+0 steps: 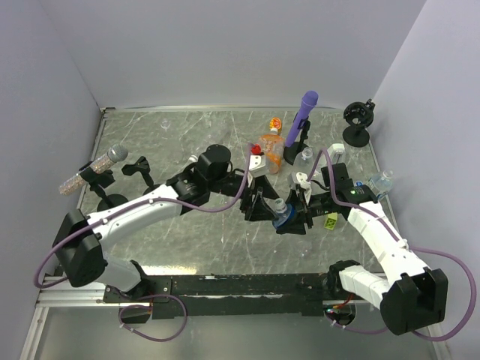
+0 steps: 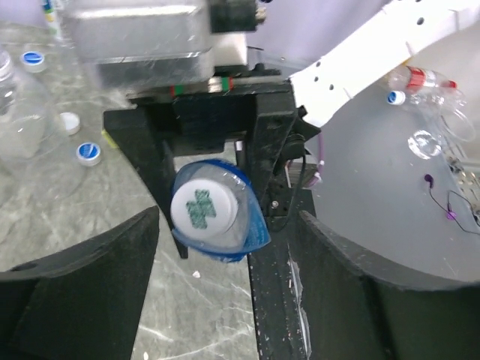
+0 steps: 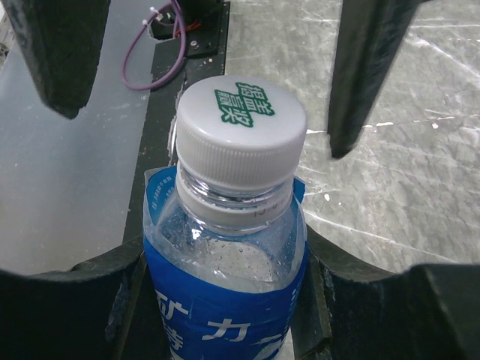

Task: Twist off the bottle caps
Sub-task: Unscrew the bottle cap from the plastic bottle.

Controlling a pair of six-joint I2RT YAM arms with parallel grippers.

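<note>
- Right pincer [image 3: 225, 319] clenched on the clear plastic bottle with blue label [image 3: 225, 259], mid-way across the grey marbled tabletop [image 3: 420, 150].
- White ribbed screw cap [image 3: 241, 124] seated on the bottle neck.
- Left pincer [image 2: 229, 225] released, its fingers [image 3: 60, 52] flanking the cap without contact.

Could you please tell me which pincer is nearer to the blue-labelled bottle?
Right: the right pincer clamps the body of the blue-labelled bottle; the left pincer stands open around its white cap, not touching.
</note>
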